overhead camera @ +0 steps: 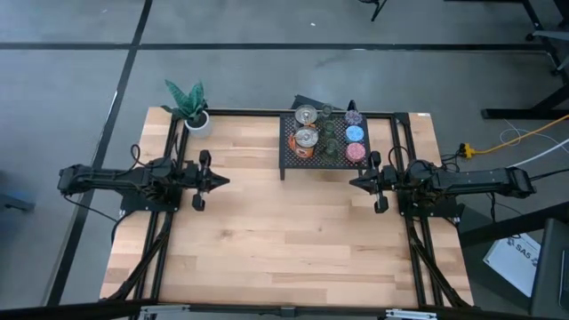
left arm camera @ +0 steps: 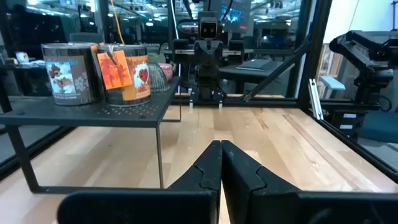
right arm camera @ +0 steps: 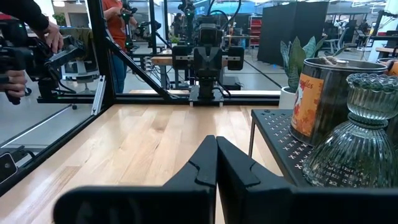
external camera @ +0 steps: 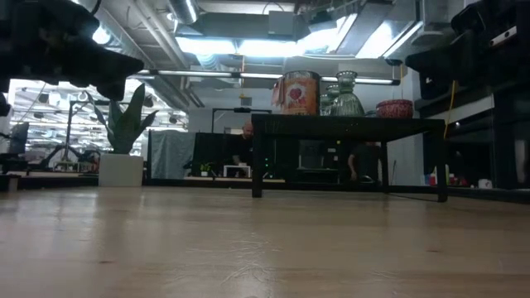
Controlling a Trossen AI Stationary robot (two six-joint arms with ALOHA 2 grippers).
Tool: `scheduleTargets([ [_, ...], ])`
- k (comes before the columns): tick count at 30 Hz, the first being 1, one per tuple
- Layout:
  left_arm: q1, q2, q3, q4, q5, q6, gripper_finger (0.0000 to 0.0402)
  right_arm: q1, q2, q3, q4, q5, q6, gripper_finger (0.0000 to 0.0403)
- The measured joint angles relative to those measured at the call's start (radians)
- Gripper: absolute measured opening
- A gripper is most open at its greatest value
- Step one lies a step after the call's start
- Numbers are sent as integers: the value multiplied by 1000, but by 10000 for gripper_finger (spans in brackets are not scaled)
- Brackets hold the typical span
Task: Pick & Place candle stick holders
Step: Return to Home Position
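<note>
High view: round glass and tin candle stick holders (overhead camera: 306,137) fill a black mesh rack (overhead camera: 287,163), far centre of the wooden surface (overhead camera: 284,240). Left claw (overhead camera: 220,181) and right claw (overhead camera: 356,183) hover either side, fingers pressed together, empty. Placing seems finished; only homing the arms remains.

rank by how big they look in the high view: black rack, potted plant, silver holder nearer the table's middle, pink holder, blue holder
1. black rack
2. potted plant
3. silver holder nearer the table's middle
4. pink holder and blue holder: alike, not ranked
</note>
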Motion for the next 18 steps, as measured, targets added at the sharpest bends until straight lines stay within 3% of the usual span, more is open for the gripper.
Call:
scheduleTargets([
  [18,0,-207,0,-199,12,18,1,0,0,0,0,0,0,5],
])
